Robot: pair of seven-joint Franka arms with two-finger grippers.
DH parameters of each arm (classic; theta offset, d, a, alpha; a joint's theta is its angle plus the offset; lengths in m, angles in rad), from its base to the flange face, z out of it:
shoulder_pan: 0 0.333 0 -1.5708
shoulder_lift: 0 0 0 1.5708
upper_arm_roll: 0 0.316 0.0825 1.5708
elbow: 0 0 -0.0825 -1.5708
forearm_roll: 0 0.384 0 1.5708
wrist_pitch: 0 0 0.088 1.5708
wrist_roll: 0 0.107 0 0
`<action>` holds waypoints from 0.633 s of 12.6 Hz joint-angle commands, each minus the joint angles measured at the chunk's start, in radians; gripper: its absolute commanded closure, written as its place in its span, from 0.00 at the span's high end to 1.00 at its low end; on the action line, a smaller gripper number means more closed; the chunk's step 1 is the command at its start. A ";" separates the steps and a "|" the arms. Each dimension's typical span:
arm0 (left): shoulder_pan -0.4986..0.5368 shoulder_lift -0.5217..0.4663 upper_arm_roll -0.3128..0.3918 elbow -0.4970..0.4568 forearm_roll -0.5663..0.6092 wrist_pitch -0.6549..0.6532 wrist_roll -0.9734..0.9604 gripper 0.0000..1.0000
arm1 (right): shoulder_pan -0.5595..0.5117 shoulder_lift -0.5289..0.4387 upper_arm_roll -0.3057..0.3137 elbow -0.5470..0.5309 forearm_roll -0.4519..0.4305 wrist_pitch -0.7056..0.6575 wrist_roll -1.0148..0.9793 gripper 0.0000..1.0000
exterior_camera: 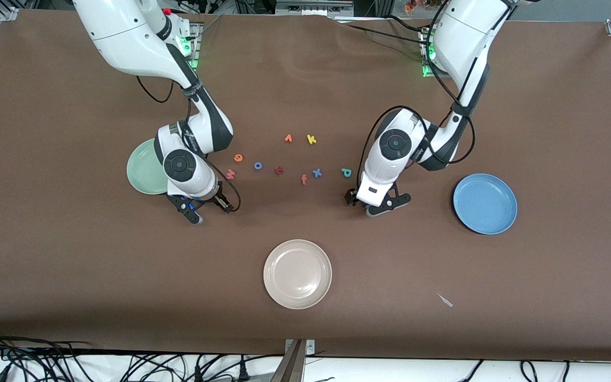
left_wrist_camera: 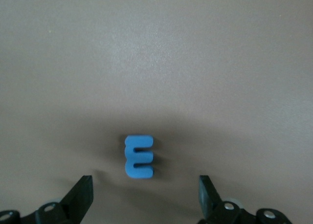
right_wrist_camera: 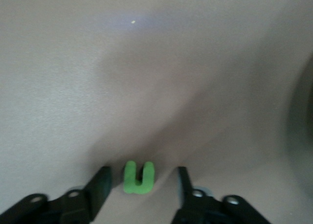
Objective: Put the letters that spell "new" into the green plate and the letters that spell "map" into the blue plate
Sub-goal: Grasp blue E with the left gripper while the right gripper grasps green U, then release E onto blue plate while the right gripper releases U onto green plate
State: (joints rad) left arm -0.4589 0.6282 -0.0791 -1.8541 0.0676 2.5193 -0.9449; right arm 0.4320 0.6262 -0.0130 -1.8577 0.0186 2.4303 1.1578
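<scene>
A blue m (left_wrist_camera: 139,156) lies flat on the brown table between the wide-open fingers of my left gripper (left_wrist_camera: 145,197), which is low over the table (exterior_camera: 370,207) beside the teal p (exterior_camera: 346,172). My right gripper (right_wrist_camera: 141,187) is down around a green n (right_wrist_camera: 139,177), with a small gap on each side of it; it sits (exterior_camera: 210,211) beside the green plate (exterior_camera: 143,167), which the arm partly hides. The orange e (exterior_camera: 238,157) and salmon w (exterior_camera: 230,173) lie close by. The blue plate (exterior_camera: 485,203) is toward the left arm's end.
Between the arms lie a blue o (exterior_camera: 258,165), a red letter (exterior_camera: 279,170), a salmon f (exterior_camera: 304,179), a blue x (exterior_camera: 316,172), an orange letter (exterior_camera: 288,138) and a yellow k (exterior_camera: 311,139). A beige plate (exterior_camera: 297,274) sits nearer the camera.
</scene>
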 commanded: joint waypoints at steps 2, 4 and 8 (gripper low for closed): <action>-0.006 0.047 0.010 0.056 0.047 -0.039 -0.020 0.75 | 0.002 -0.034 0.001 -0.044 0.000 0.016 0.000 0.09; 0.000 0.047 0.010 0.058 0.047 -0.047 -0.012 0.59 | 0.002 -0.074 -0.002 -0.046 -0.002 0.003 -0.033 0.06; 0.003 0.050 0.010 0.056 0.050 -0.048 0.023 0.17 | -0.002 -0.262 -0.056 -0.163 0.000 -0.180 -0.272 0.06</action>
State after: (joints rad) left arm -0.4567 0.6661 -0.0728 -1.8160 0.0801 2.4924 -0.9335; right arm 0.4324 0.5032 -0.0344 -1.8785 0.0182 2.2669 0.9961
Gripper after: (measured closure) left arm 0.643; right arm 0.744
